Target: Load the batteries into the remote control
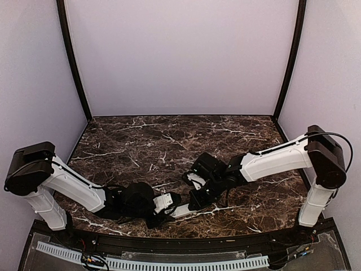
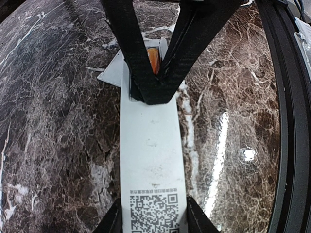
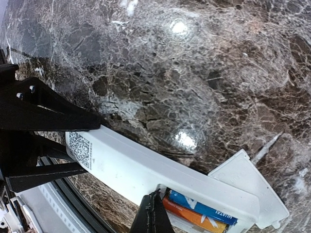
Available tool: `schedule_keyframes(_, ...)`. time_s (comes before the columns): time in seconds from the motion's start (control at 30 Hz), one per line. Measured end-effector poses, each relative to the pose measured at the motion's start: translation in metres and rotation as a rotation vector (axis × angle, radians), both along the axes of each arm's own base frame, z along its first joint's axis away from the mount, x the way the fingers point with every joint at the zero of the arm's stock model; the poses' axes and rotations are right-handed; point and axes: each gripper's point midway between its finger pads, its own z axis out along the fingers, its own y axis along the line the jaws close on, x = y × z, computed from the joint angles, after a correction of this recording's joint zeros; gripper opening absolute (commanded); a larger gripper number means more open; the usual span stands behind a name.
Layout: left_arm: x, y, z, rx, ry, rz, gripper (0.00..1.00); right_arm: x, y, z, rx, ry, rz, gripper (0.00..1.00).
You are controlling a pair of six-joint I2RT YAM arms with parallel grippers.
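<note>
The remote control lies back-up near the table's front edge, its dark square sticker between my left gripper's fingers. My left gripper is shut on that end of the remote; it also shows in the top view. Both batteries lie side by side in the recess: the blue one and the orange-red one, which also shows in the left wrist view. My right gripper is shut and empty. Its joined tips rest on the remote's back at the recess edge.
A loose flat white cover plate lies on the marble beside the recess end of the remote; it also shows in the left wrist view. The black table rim runs close along the remote's front side. Purple walls enclose the table.
</note>
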Motion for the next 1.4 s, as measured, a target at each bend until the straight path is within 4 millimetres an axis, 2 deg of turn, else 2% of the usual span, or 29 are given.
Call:
schedule_keyframes(0.17, 0.000, 0.000, 0.000, 0.001, -0.002, -0.002, 0.00, -0.001, 0.001, 0.001, 0.011, 0.005, -0.005, 0.00)
schedule_keyframes(0.3, 0.000, 0.000, 0.000, 0.001, -0.003, -0.003, 0.00, 0.000, 0.000, 0.009, -0.006, 0.002, 0.006, 0.00)
schedule_keyframes(0.47, 0.000, 0.000, 0.000, 0.002, -0.005, -0.004, 0.00, 0.007, 0.013, 0.042, 0.052, -0.040, 0.022, 0.00)
schedule_keyframes(0.53, 0.000, 0.000, 0.000, 0.002, -0.005, -0.005, 0.00, 0.008, 0.016, 0.050, 0.071, -0.053, 0.025, 0.00)
schedule_keyframes(0.7, 0.000, 0.000, 0.000, 0.003, -0.005, -0.005, 0.00, 0.007, 0.005, 0.038, 0.031, -0.041, 0.013, 0.00)
schedule_keyframes(0.87, 0.000, 0.000, 0.000, 0.004, -0.007, -0.007, 0.00, 0.003, -0.017, 0.004, -0.050, 0.007, -0.014, 0.00)
schedule_keyframes(1.2, 0.000, 0.000, 0.001, 0.006, -0.016, -0.013, 0.00, 0.008, -0.010, 0.004, -0.009, 0.011, -0.022, 0.00)
schedule_keyframes(1.3, -0.002, 0.002, 0.002, 0.007, -0.018, -0.027, 0.00, 0.007, -0.012, 0.015, -0.001, 0.002, -0.008, 0.03)
schedule_keyframes(1.4, -0.007, 0.005, 0.006, -0.002, -0.018, -0.050, 0.00, 0.012, -0.007, 0.048, 0.060, -0.049, 0.003, 0.06)
